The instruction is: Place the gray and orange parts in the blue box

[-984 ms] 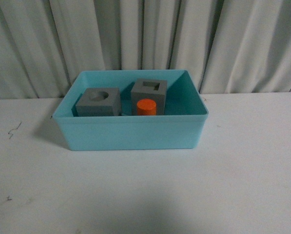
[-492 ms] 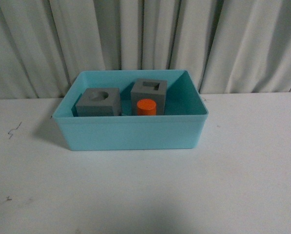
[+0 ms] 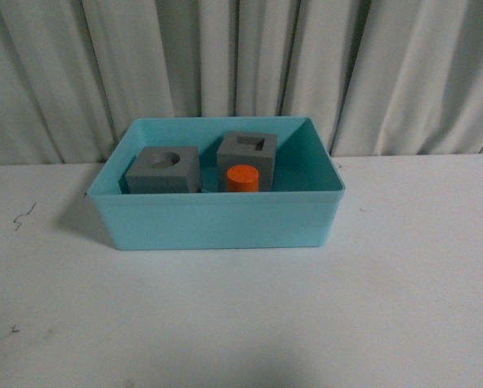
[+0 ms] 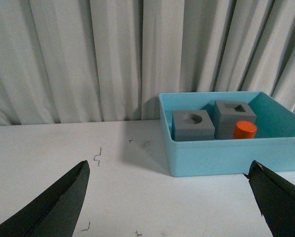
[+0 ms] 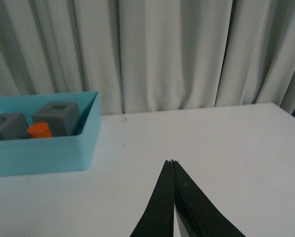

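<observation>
The blue box (image 3: 217, 222) stands on the white table against the curtain. Inside it sit the gray cube with a round recess (image 3: 164, 169), the gray cube with a square recess (image 3: 247, 151) and the orange cylinder (image 3: 243, 178) in front of that cube. All show in the left wrist view: box (image 4: 226, 155), cubes (image 4: 192, 125) (image 4: 233, 115), cylinder (image 4: 244, 130), and in the right wrist view: box (image 5: 38, 153), cylinder (image 5: 39, 130). My left gripper (image 4: 168, 168) is open and empty, short of the box. My right gripper (image 5: 172, 161) is shut and empty, off to the box's right. Neither arm shows in the front view.
A gray pleated curtain (image 3: 241, 65) hangs right behind the box. The white table (image 3: 241, 323) carries small dark marks at the left (image 3: 21, 217). The table's right corner (image 5: 280, 106) shows in the right wrist view.
</observation>
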Action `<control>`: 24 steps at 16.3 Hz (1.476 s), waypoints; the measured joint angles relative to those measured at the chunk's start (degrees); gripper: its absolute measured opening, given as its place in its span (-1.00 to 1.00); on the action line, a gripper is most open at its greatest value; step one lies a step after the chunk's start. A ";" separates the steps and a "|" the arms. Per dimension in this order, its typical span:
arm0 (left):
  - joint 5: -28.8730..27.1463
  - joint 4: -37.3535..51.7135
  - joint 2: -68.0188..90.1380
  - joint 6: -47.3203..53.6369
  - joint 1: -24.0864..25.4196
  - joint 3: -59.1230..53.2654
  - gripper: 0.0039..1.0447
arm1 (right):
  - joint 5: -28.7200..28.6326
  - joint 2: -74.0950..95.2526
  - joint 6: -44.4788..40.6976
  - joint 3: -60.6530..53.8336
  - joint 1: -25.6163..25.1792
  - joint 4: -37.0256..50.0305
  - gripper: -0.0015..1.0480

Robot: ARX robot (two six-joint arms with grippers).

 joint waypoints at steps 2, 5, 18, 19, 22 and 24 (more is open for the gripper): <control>0.00 0.00 0.00 0.00 0.00 0.00 0.88 | -0.02 0.04 0.02 0.00 0.00 0.42 -0.96; 0.00 0.00 0.00 0.00 0.00 0.00 0.88 | 0.00 0.02 0.02 0.00 0.00 0.46 -0.96; 0.00 0.00 0.00 0.00 0.00 0.00 0.88 | 0.00 0.02 -0.02 0.00 0.00 0.46 0.64; 0.00 -0.02 0.00 0.00 0.00 0.00 0.88 | 0.00 0.02 -0.02 0.00 0.00 0.46 0.78; 0.00 0.00 0.00 0.00 0.00 0.00 0.88 | 0.00 0.02 0.02 0.00 0.00 0.46 0.89; 0.00 0.00 0.00 0.00 0.00 0.00 0.88 | 0.00 0.02 0.00 0.00 0.00 0.46 0.85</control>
